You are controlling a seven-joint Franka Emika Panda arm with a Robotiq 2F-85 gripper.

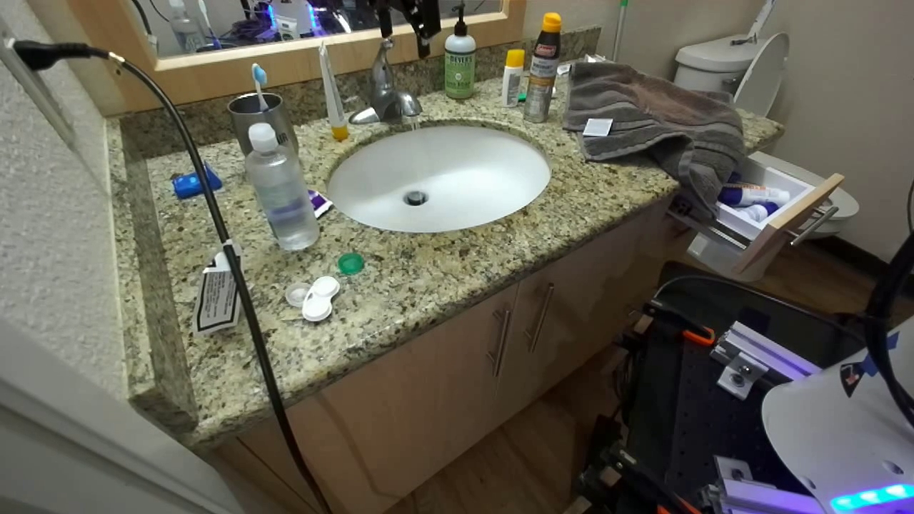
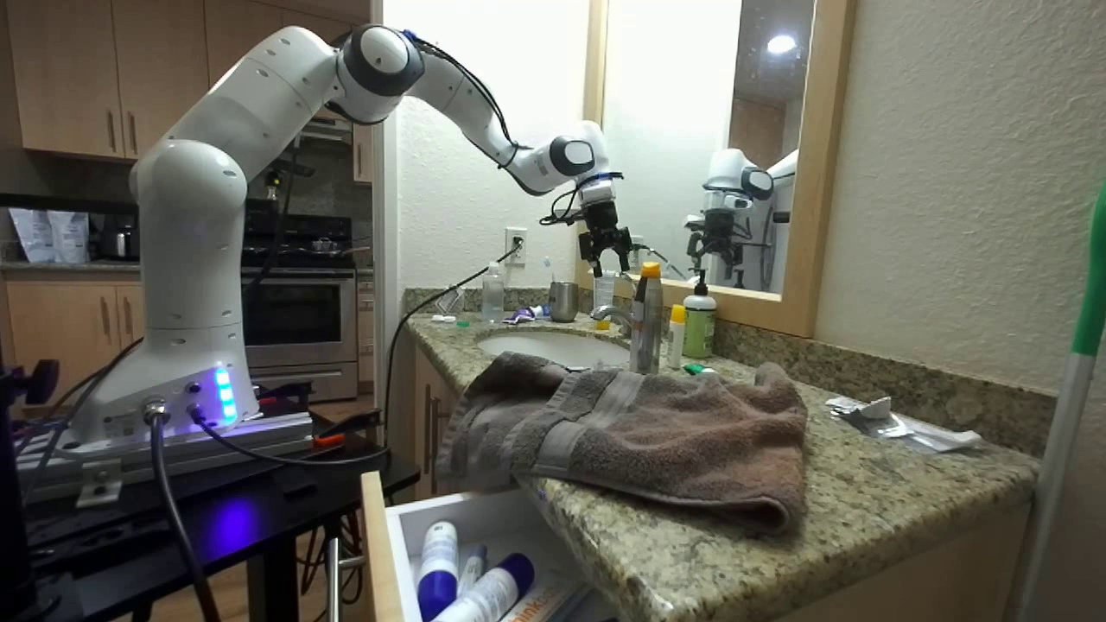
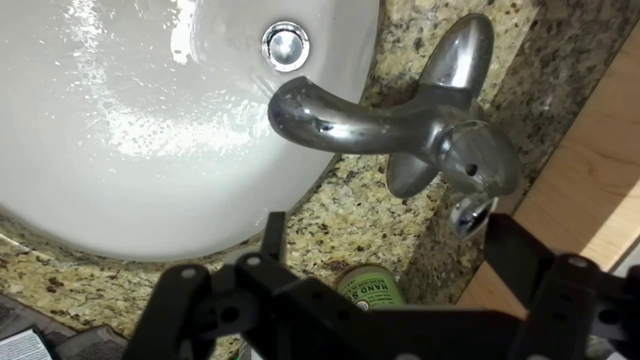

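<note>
My gripper is open above the counter, with nothing held between its fingers. The chrome faucet lies just ahead of it in the wrist view. One fingertip appears beside the end of the faucet lever; whether they touch I cannot tell. A thin stream of water falls from the spout into the white sink. Behind the jaws stands a green hand soap bottle, partly hidden by the gripper. In an exterior view the gripper points down over the faucet, close to the mirror.
A toothpaste tube, metal cup and clear bottle stand on one side of the sink. Opposite are a spray can and grey towel. An open drawer juts out. A black cable crosses the counter.
</note>
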